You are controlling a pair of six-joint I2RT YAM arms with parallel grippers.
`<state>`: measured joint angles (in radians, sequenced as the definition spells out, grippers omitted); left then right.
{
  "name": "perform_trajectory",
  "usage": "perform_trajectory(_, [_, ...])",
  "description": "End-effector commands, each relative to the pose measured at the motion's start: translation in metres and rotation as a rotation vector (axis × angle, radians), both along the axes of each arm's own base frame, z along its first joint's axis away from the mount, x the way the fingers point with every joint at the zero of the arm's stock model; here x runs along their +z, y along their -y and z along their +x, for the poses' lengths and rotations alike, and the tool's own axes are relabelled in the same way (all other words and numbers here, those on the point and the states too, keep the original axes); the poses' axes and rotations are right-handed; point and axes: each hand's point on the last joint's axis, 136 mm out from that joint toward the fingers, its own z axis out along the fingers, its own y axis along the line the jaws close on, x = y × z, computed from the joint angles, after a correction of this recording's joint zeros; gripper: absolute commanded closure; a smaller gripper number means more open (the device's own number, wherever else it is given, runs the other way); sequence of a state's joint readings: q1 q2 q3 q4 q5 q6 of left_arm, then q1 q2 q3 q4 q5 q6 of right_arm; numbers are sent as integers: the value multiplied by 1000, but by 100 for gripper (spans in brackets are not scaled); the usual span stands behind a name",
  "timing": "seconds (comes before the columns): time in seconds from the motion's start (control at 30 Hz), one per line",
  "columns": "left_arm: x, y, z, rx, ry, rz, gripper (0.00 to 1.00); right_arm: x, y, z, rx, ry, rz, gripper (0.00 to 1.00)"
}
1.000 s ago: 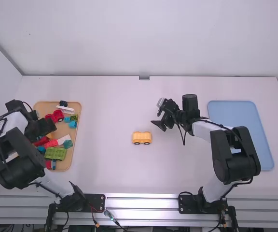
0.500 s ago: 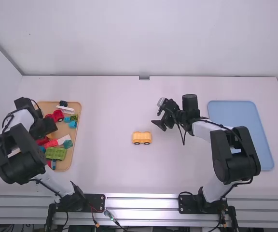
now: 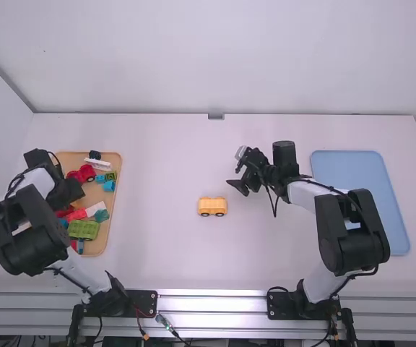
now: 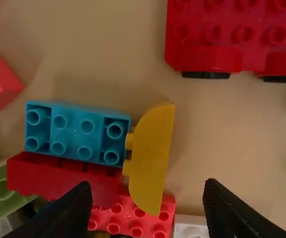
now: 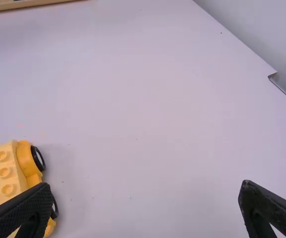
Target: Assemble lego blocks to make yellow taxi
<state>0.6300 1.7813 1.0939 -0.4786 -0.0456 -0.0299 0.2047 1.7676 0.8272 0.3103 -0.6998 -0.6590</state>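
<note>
High view, left pincer (image 3: 72, 194): positioned above the wooden tray (image 3: 105, 233) at the left of the surface (image 3: 165, 253).
Left pincer condition: the left wrist view finds its fingers (image 4: 73, 208) well apart, with hold of nothing.
Yellow curved piece (image 4: 153, 153): in the wooden tray, its studs directed at the teal brick (image 4: 73, 131) just beside it; one end overlaps the red studded brick (image 4: 133, 220).
Dark red brick (image 4: 63, 178): alongside the teal brick.
Red wheeled base (image 3: 87, 173): toward the tray's far end, near the white block (image 3: 97, 165).
Green wheeled base (image 3: 84, 230): toward the tray's near end.
Yellow wheeled base (image 3: 212, 207): on the surface around the middle, between the two trays, studs up in the right wrist view.
Right pincer (image 3: 238, 183): to the right of the yellow wheeled base and slightly farther, apart from it.
Right pincer condition: fingers (image 5: 24, 210) spread wide in its wrist view, nothing gripped.
Blue tray (image 3: 352, 173): at the right of the surface, beyond the right arm (image 3: 352, 231), which partly covers its near left side.
</note>
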Motion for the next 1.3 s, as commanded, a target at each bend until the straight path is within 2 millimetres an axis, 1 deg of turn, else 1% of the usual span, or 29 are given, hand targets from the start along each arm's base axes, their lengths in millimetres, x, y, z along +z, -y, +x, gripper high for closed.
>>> perform_trajectory(0.0, [-11,10,2,-17,11,-48,41,5,0,-1,0,4,7,1])
perform_trajectory(0.43, [-33,11,-4,-4,-30,-66,43,4,1,-2,-2,-6,7,1])
perform_trajectory(0.53, [-34,13,-6,6,-38,-77,44,4,0,-2,-2,-6,7,1])
perform_trajectory(0.6, [-34,12,-7,24,-40,-71,45,4,0,-2,-2,-6,7,1])
perform_trajectory(0.77, [-29,13,1,14,-9,-92,46,4,0,-2,-2,-5,7,1])
perform_trajectory(0.93, [-24,6,9,14,16,-66,46,2,1,-3,0,-13,4,1])
perform_trajectory(1.17, [-23,4,12,7,29,-56,45,1,1,-4,0,-20,3,1])
perform_trajectory(1.27, [-24,6,10,7,19,-63,45,1,1,-4,0,-19,3,1])
